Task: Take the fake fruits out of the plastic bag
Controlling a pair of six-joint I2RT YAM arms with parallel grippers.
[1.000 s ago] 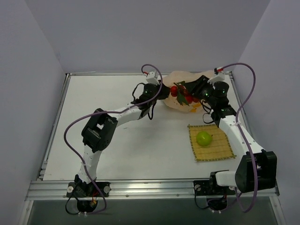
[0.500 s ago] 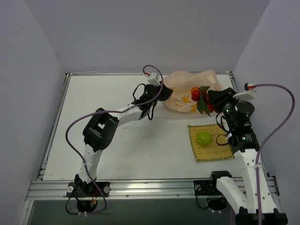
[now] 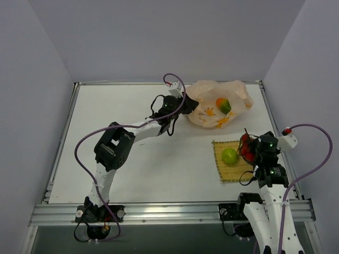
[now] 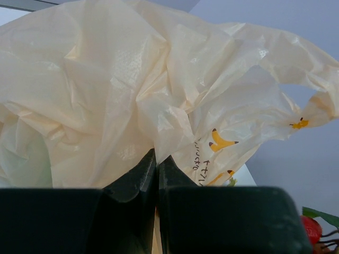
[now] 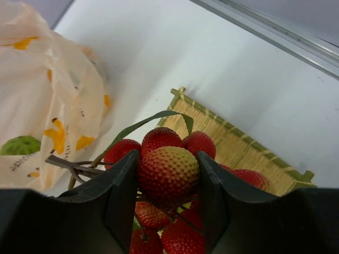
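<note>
Cream plastic bag [image 4: 132,79], print unreadable, sits pinched in left jaws; right jaws clamp red fruits [image 5: 168,170].

Overhead, the light is even and soft: the white counter [image 3: 132,159] comes up bright with no hard glare, and the arms [image 3: 137,129] throw only faint, short shadows. The grey walls [image 3: 159,37] dim a little toward the corners. On the left wrist, light glows straight through the bag [image 4: 132,79], creases sharp, while the fingers [image 4: 137,185] up close are near black and soft-edged. On the right wrist, the red fruits [image 5: 168,172] are crisp, with a small sheen on the pebbled skin. The fingers [image 5: 122,196] beside them sit dark and blurred, and the mat [image 5: 238,143] lays a soft shadow on the counter.
</note>
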